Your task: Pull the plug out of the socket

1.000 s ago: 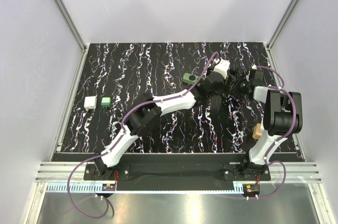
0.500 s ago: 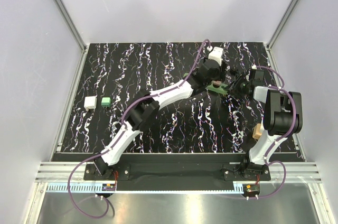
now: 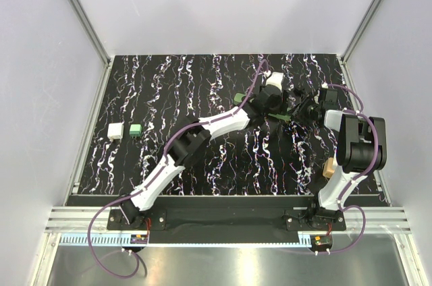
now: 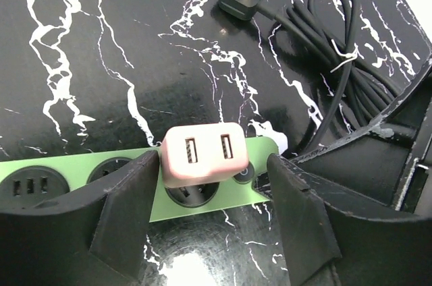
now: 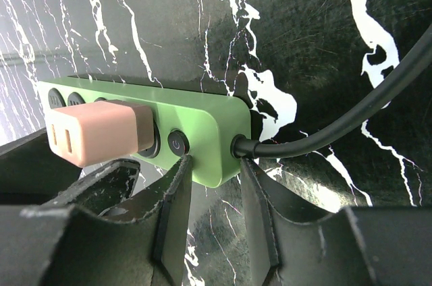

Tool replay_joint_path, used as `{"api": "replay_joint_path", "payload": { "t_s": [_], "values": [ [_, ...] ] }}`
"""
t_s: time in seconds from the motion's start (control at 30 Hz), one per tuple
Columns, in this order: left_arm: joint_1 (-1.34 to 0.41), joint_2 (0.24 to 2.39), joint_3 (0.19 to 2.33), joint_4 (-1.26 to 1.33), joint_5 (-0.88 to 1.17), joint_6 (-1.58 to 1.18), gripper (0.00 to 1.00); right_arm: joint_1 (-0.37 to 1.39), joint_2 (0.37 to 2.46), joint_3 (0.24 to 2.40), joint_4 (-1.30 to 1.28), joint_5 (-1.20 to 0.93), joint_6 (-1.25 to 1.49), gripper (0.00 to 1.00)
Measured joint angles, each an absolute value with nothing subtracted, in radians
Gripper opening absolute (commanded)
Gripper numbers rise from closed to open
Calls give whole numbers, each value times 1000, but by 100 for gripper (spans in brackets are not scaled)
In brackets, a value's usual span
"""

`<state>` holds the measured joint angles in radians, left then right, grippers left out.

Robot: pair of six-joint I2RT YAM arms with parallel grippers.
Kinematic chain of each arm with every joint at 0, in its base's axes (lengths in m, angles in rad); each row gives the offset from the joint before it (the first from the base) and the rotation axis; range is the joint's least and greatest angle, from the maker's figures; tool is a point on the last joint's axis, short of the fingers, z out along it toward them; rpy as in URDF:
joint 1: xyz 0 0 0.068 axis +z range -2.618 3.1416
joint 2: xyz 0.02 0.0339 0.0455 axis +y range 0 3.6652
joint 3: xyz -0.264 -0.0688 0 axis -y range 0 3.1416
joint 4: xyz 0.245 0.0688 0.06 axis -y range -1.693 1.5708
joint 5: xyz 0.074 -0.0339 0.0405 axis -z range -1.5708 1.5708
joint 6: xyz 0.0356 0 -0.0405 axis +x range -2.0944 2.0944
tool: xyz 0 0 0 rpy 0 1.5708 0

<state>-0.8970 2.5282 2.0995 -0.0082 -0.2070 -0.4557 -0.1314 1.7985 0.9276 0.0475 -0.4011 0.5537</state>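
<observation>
A pink two-port plug [image 4: 202,154] sat in the end hole of the socket [image 4: 71,177], a long green power strip just right of centre on the tabletop [image 4: 101,63]. The left pincer [image 4: 214,175] was spread around the plug, one finger touching its side and the other just clear. The right pincer [image 5: 214,178] pinched the strip's switch end, beside its black cord [image 5: 351,107]. The step in hand appeared to be closing on the plug. Next, the left pincer would need to squeeze and pull straight out while the right steadied the strip. The tabletop was black with white veins, enclosed by plain white walls [image 3: 216,9]. Two small blocks [image 3: 116,130] lay close together at left.
</observation>
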Motion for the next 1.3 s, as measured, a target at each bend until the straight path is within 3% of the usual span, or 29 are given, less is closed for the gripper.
{"api": "replay_joint_path", "payload": {
  "t_s": [0.07, 0.13, 0.23, 0.37, 0.5, 0.73, 1.0, 1.3],
  "values": [
    [-898, 2531, 2104, -14, -215, -464, 54, -132, 1799, 928, 47, -402, 551, 41],
    [-895, 2537, 2114, -22, -219, -469, 35, -132, 1801, 929, 47, -405, 550, 41],
    [-894, 2542, 2132, -40, -226, -466, 16, -132, 1802, 934, 44, -406, 549, 41],
    [-895, 2543, 2139, -51, -229, -464, 0, -132, 1804, 939, 35, -405, 547, 41],
    [-896, 2540, 2129, -39, -229, -459, 0, -132, 1805, 943, 30, -406, 547, 42],
    [-898, 2450, 1958, 74, -236, -441, 0, -130, 1809, 942, 25, -437, 557, 53],
    [-895, 2403, 1919, 71, -243, -453, 0, -131, 1749, 871, 84, -464, 600, 73],
    [-890, 2333, 1878, 55, -227, -503, 0, -193, 1710, 756, 298, -599, 722, 65]
  ]
}}
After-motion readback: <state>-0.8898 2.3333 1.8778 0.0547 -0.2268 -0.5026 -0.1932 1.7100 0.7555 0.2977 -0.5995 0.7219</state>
